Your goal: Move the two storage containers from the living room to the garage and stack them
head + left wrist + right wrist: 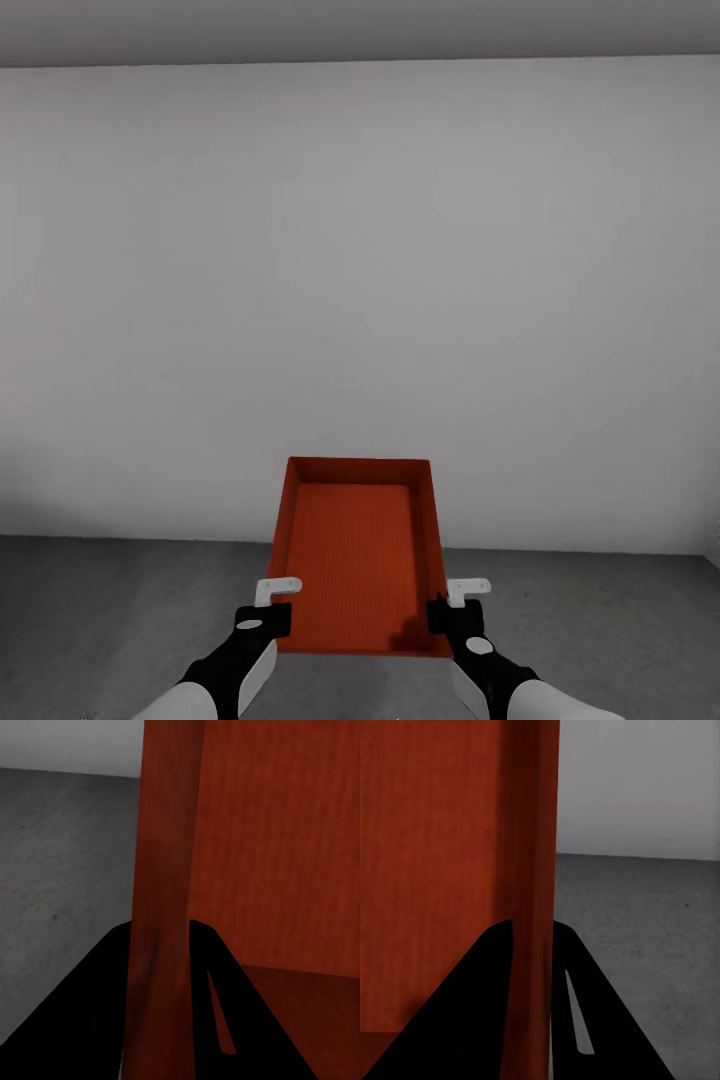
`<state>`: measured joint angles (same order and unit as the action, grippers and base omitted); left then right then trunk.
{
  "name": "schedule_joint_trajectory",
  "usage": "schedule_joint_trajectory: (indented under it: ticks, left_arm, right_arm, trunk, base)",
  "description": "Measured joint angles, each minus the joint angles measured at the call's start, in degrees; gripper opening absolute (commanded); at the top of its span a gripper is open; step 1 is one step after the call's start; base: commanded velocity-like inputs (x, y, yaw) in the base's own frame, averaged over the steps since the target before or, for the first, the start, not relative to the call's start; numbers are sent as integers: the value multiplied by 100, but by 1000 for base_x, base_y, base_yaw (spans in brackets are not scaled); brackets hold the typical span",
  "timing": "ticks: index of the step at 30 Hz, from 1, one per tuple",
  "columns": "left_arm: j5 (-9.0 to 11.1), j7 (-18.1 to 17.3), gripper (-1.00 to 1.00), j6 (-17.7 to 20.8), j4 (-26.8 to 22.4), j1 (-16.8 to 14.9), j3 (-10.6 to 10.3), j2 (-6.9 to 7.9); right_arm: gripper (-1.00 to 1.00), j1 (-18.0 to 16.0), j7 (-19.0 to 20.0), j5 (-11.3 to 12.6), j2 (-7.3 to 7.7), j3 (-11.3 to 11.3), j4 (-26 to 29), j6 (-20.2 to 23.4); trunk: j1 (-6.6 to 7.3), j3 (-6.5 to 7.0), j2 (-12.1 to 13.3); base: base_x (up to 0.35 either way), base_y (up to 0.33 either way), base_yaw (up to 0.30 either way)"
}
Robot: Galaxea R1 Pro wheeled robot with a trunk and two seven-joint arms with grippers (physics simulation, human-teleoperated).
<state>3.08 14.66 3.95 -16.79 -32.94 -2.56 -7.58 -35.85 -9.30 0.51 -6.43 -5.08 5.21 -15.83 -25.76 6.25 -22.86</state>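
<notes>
Left tool (268, 605): clenched on the left long wall of the storage container (355, 560), near its closer end. In the left wrist view, the left tool (159, 945) has one dark finger (97, 1005) outside the wall and the other inside, the orange-red wall pinched between them.

Right tool (450, 605): clenched on the opposite long wall, level with the left tool. In the right wrist view, the right tool (531, 945) has its fingers (472, 1005) straddling the wall the same way, one within the bin, one without.

Container between the two tools: lidless, orange-red, rectangular, walls slightly tapered, ribbed bottom showing. Nothing lies in it. It is carried by both tools, long axis running away from the robot, far end pointing at the wall. In the wrist views its wall (161, 870) (529, 832) stands close before each camera.

Beneath and beyond the tools: the floor (120, 620), dark grey mottled concrete, seen past the outer side of each grip (60, 855) (637, 930). The container's underside is held clear of it.

Ahead, past the container's far end: a plain pale grey wall (360, 280) of the garage, meeting the floor in a straight line. Ceiling strip (360, 30) above, darker grey.
</notes>
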Motion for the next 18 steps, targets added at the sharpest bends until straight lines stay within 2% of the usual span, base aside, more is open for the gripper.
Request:
schedule_joint_trajectory:
  ticks: [18]
  left_arm:
    - [-20, 3, -100, -10, 8, -1, 21, -12]
  right_arm:
    - [-100, 1, 9, -16, 10, 12, 0, -2]
  trunk:
    - [0, -158, 0]
  base:
    - [0, 0, 26]
